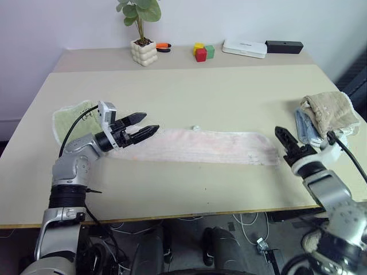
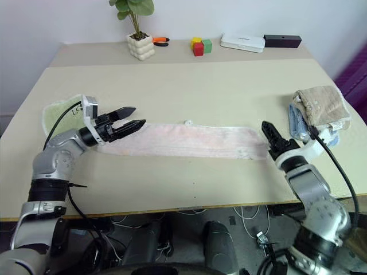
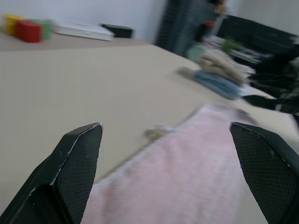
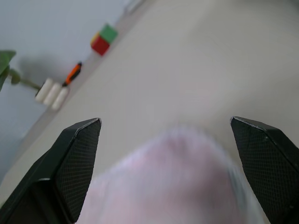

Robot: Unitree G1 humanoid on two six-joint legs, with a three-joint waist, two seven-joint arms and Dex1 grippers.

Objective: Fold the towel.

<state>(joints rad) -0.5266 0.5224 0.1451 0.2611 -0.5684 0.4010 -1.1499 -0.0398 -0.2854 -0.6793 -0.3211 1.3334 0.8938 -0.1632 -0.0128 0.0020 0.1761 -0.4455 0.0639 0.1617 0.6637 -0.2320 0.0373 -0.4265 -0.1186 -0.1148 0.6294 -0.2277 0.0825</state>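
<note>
The towel [image 1: 200, 146] is a long pale pink strip lying flat across the near half of the table [image 1: 218, 97]. My left gripper [image 1: 150, 122] hovers open just above the towel's left end, nothing between its black fingers [image 3: 77, 161]. My right gripper [image 1: 284, 136] stands open at the towel's right end, pulled slightly back from it and holding nothing. In the left wrist view the pink cloth [image 3: 187, 177] runs away between the spread fingers. In the right wrist view the towel's end [image 4: 173, 186] lies below and between the wide-apart fingers [image 4: 77, 158].
A small light-green towel [image 1: 71, 117] lies behind my left arm. Folded beige [image 1: 330, 110] and blue [image 1: 307, 130] cloths sit at the table's right edge. Along the back stand a potted plant [image 1: 143, 50], an orange-handled tool [image 1: 163, 47], coloured blocks [image 1: 202, 51], a white box [image 1: 245, 48] and a black box [image 1: 284, 47].
</note>
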